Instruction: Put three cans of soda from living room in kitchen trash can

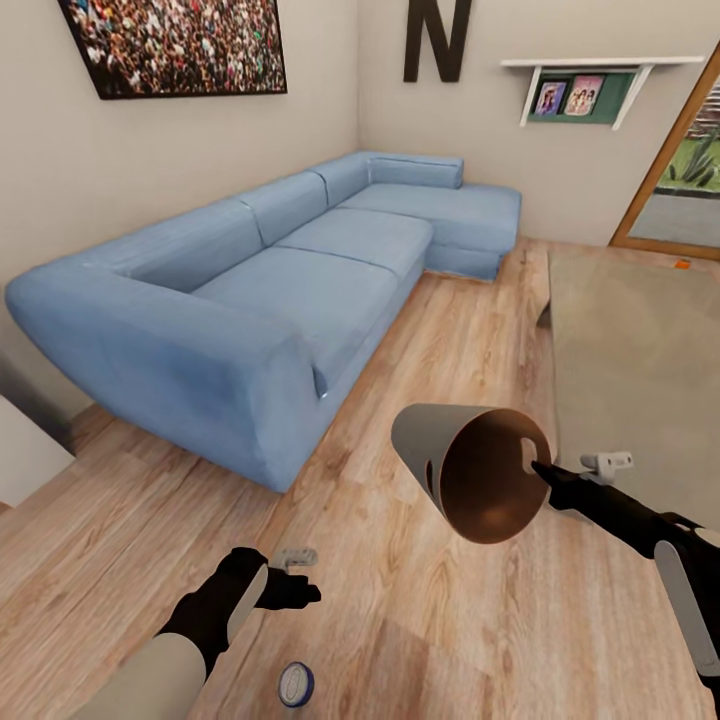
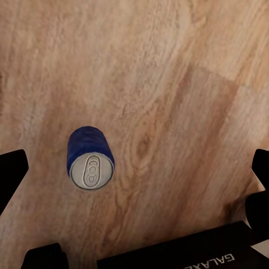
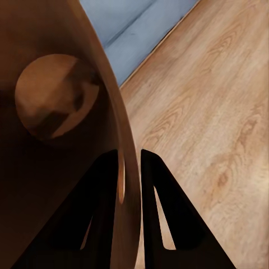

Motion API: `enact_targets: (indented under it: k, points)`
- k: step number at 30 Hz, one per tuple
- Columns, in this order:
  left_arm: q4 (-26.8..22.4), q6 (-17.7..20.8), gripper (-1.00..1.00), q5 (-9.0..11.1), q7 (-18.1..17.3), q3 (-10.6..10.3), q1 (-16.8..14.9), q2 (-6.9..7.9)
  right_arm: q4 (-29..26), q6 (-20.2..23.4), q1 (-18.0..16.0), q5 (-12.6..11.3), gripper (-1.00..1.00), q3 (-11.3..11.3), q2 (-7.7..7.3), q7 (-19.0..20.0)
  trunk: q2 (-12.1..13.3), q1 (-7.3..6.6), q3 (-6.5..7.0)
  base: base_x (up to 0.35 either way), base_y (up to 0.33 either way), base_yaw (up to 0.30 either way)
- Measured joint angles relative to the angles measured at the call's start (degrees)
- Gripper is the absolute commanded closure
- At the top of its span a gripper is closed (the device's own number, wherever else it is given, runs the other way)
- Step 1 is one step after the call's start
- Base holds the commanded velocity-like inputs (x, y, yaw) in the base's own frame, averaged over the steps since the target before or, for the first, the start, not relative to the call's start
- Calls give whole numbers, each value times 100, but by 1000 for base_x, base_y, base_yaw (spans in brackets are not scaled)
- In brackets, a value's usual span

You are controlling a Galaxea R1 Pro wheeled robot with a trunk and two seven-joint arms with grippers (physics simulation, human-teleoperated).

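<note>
Right end effector (image 3: 130, 190) is clamped on the rim of one tash can (image 1: 470, 470), pale grey outside, brown inside, held tipped sideways above the floor (image 1: 420, 620). Left end effector (image 1: 300, 578) is spread open above one upright blue can of soda (image 2: 89, 158), silver-topped, on the floor near the blue sofa (image 1: 270, 300).

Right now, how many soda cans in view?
1. A blue can stands upright on the wood floor just ahead of the open left gripper. Others may be hidden, e.g. behind the sofa.
</note>
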Motion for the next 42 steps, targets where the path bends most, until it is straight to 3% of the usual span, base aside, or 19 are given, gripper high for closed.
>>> enact_targets:
  k: [12, 42]
  points:
    - [3, 6, -100, -7, 31, -4, 0, -14, -2, 326, -17, 12, 100, -6, 0, 1, -481, 264, -283, 0, 0, 0]
    - [41, 16, -100, -25, 64, -355, 0, -6, -2, 344, -128, 32, 100, -3, -9, -24, -1606, 879, -1052, 0, 0, 0]
